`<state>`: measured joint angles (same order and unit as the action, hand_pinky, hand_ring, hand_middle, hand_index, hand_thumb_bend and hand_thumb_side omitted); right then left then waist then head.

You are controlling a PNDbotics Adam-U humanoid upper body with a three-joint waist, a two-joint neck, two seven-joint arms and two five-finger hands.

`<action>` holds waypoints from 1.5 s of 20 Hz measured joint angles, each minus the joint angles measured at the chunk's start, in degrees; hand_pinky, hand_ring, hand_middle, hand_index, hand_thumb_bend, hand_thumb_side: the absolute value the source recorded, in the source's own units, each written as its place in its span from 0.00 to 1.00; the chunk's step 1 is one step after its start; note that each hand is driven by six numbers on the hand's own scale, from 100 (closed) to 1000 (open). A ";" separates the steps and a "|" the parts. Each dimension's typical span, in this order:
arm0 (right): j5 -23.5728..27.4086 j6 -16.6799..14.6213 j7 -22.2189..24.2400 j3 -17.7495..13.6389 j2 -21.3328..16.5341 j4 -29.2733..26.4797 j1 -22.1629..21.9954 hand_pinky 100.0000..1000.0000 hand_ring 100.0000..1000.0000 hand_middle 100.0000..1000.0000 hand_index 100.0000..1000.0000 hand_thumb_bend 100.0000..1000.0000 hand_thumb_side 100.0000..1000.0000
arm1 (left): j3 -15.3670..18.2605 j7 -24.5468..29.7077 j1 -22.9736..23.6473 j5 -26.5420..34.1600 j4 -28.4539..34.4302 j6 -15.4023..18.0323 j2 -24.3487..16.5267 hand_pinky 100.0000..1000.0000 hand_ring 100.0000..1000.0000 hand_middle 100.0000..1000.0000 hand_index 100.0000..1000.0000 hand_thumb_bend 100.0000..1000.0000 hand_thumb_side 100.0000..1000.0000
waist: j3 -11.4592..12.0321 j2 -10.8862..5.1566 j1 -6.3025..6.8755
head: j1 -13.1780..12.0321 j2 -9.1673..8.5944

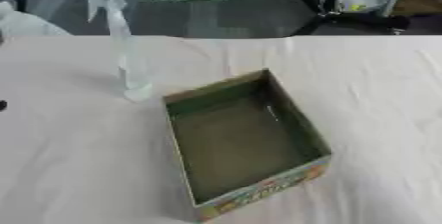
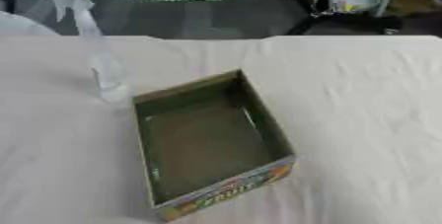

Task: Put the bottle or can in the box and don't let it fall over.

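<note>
Spray bottle (image 1: 124,45): clear, tall, slim, trigger head on top, standing upright on the white cloth (image 1: 380,99) that covers the table. It's outside the box (image 1: 246,141), just beside the box's far-left corner; can't tell if base touches the wall.

Box is open-topped, greenish inside, printed colours on the near wall, and has nothing in it.

Hands: right hand isn't in either view, so can't tell whether it's spread or pinching. Left: only a small dark blob at the left edge (image 1: 3,104) in the left eye view, maybe part of the hand, can't tell, fingers not readable. So no placing rel. to a hand is possible; nothing is near or on the bottle.

Progress, by my read: nothing done yet. Left to do: reach, grasp bottle low on the body (it's top-heavy-looking, tips easily I'd guess), lift over the wall, set down upright inside, let go.
</note>
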<state>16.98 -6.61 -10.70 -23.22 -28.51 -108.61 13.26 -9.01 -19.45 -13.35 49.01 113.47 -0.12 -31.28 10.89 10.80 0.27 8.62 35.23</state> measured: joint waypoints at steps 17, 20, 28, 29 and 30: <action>0.08 0.08 0.08 0.20 0.00 0.00 -0.01 0.83 0.91 1.00 1.00 0.00 0.66 | -1.06 -10.13 -1.76 22.55 0.00 -1.48 2.15 0.00 0.16 0.26 0.99 0.42 1.00 | 0.00 -0.04 0.02 | -1.04 0.47; 0.29 0.08 0.08 0.29 0.00 0.00 -0.05 0.83 0.91 1.00 1.00 0.00 0.66 | -1.06 -10.18 -1.92 22.92 0.00 -4.30 2.15 0.00 0.17 0.26 0.99 0.39 1.00 | 0.00 -0.04 0.04 | -1.22 0.47; 0.40 0.09 0.09 0.32 0.00 0.00 -0.13 0.83 0.91 1.00 0.99 0.00 0.66 | -1.48 -10.90 -4.69 23.93 0.00 -8.72 2.15 0.00 0.19 0.27 0.98 0.37 1.00 | 0.00 -0.25 0.32 | -1.44 0.49; 0.41 0.09 0.09 0.32 0.00 0.00 -0.13 0.83 0.91 1.00 0.99 0.00 0.66 | -1.70 -11.11 -5.02 24.05 0.00 -8.94 2.16 0.00 0.20 0.27 0.98 0.37 1.00 | 0.02 -0.26 0.40 | -1.44 0.50; 0.41 0.10 0.10 0.32 0.00 0.00 -0.13 0.83 0.91 1.00 0.99 0.00 0.66 | -1.89 -11.32 -5.37 24.13 0.00 -9.10 2.20 0.00 0.21 0.27 0.98 0.37 1.00 | 0.03 -0.27 0.47 | -1.44 0.50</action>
<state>17.39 -6.51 -10.60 -22.89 -28.50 -108.60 13.13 -10.90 -30.77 -18.73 73.14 113.47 -9.22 -29.07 10.92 10.52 0.74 7.17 35.73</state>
